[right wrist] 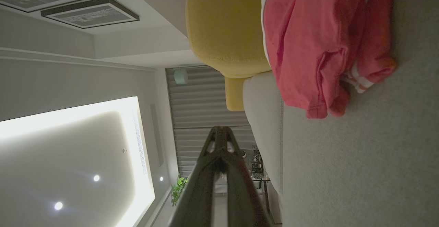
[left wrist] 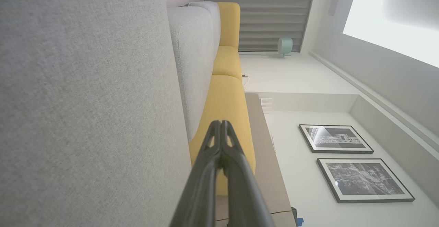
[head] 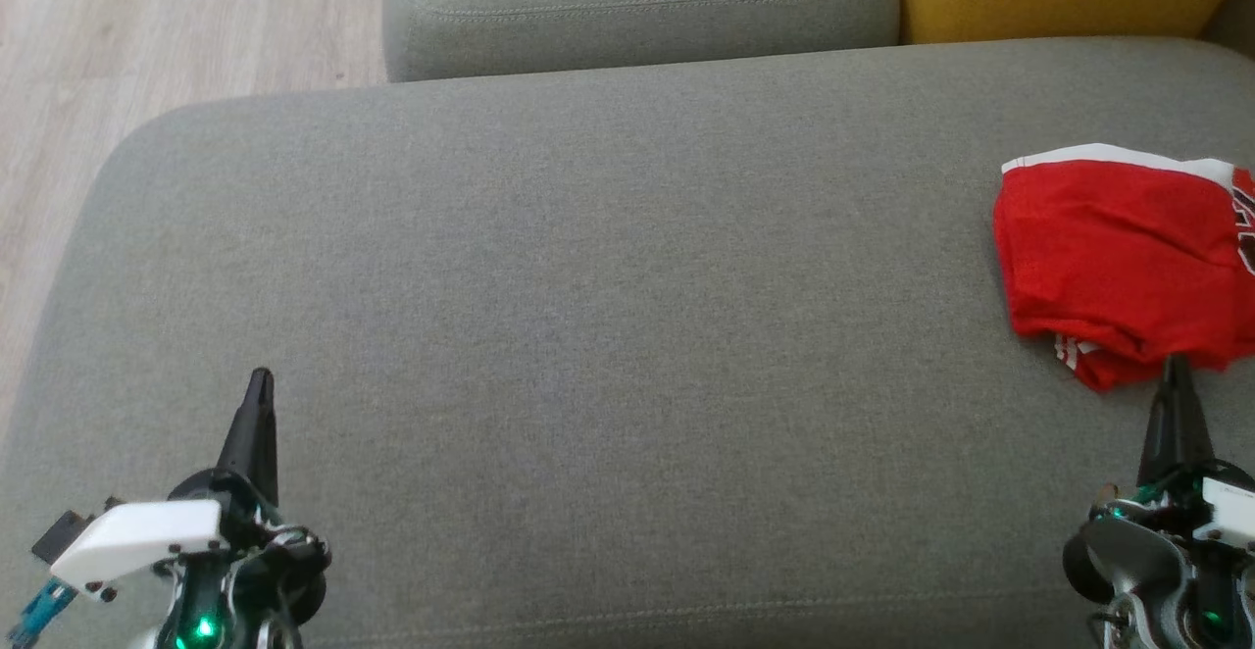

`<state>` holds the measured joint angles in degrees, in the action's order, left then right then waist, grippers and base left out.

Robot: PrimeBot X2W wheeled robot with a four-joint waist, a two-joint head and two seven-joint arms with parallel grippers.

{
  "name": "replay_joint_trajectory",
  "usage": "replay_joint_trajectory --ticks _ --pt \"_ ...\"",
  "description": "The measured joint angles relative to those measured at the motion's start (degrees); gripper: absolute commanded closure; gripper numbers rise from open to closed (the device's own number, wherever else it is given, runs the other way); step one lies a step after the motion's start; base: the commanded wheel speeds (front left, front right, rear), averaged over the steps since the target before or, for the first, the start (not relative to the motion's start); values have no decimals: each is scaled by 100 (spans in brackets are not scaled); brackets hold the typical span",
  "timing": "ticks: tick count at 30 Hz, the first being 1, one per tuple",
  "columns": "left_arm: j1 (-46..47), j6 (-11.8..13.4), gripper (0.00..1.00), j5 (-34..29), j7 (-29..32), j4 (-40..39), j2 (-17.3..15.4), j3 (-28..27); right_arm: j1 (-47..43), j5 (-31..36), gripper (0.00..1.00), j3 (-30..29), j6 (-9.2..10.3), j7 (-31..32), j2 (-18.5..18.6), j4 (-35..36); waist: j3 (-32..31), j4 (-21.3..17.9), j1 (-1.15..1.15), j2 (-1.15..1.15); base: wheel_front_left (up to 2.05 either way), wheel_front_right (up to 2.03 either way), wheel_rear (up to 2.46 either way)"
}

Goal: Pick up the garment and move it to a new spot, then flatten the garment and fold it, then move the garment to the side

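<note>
Jaws L/R closed, empty.

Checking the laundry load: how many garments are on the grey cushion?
1: a red garment with white trim, bunched at the right end of the grey cushion, near the right gripper. It runs past the picture's edge, so more may lie out of view.

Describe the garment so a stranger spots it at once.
Find the wide grey sofa seat. On its right side, just beyond the right gripper, lies the garment. It is crumpled red cloth with white trim, unlike the plain grey around it.
</note>
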<state>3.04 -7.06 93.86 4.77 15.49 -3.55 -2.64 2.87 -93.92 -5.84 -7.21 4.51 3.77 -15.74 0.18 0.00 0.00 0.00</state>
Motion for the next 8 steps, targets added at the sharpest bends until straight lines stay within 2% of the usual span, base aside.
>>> replay_joint_trajectory --ticks 8 --pt "0 0 100 -1 1 0 5 -8 1 1 100 -12 -1 41 -4 -1 0 0 0 0 0 0 0"
